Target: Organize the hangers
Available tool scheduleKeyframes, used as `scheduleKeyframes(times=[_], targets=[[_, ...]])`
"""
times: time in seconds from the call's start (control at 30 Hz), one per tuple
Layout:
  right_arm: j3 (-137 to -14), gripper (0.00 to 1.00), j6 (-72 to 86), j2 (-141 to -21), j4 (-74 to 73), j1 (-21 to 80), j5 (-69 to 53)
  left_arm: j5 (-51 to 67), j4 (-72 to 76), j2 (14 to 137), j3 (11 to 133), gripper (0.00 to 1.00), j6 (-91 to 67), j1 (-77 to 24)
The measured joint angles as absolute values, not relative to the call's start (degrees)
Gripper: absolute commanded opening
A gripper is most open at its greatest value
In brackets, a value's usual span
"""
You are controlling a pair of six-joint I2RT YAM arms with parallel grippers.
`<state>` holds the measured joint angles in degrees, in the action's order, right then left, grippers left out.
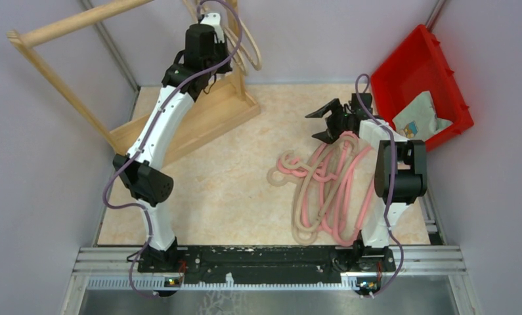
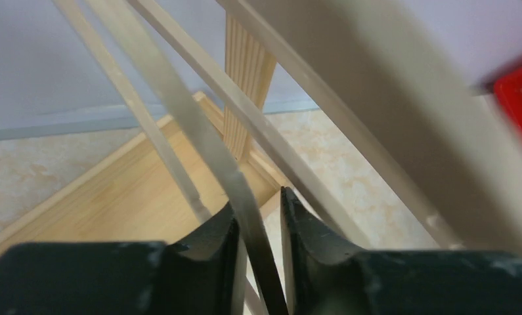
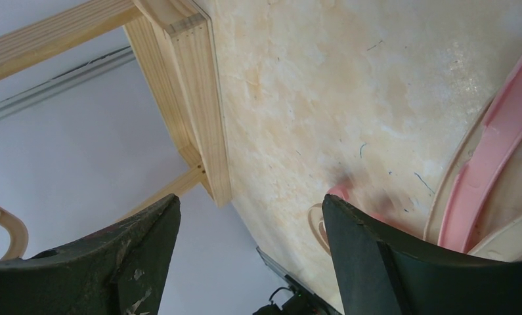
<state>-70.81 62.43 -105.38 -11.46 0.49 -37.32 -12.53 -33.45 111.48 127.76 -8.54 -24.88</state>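
- A beige hanger is seen between the left gripper's narrow jaws; whether it is clamped cannot be told.
- The right gripper is spread wide and empty above the hanger pile.

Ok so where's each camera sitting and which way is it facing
Top external: above and behind the bases, looking down on table, left arm, right arm, hanger pile.
Left wrist: on the left arm, past the left end effector, beige hanger between its jaws, toward the wooden rack.
Right wrist: on the right arm, past the open right end effector, across the table; pink hanger beside.
Shared: all three show the rack.
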Motion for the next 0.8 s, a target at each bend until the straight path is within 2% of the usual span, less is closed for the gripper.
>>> scheduleKeyframes(times=[0.37, 0.8], targets=[[-70.8, 0.80, 61.4, -105.4, -12.3, 0.5, -37.2, -8.3, -34.4, 106.7, 122.6, 0.62, -7.4, -25.4], [-70.8, 0.80, 59.7, -105.4, -13.8, 0.5, -36.5, -5.2, -34.3, 98.7, 119.9, 0.84, -6.8, -25.4]])
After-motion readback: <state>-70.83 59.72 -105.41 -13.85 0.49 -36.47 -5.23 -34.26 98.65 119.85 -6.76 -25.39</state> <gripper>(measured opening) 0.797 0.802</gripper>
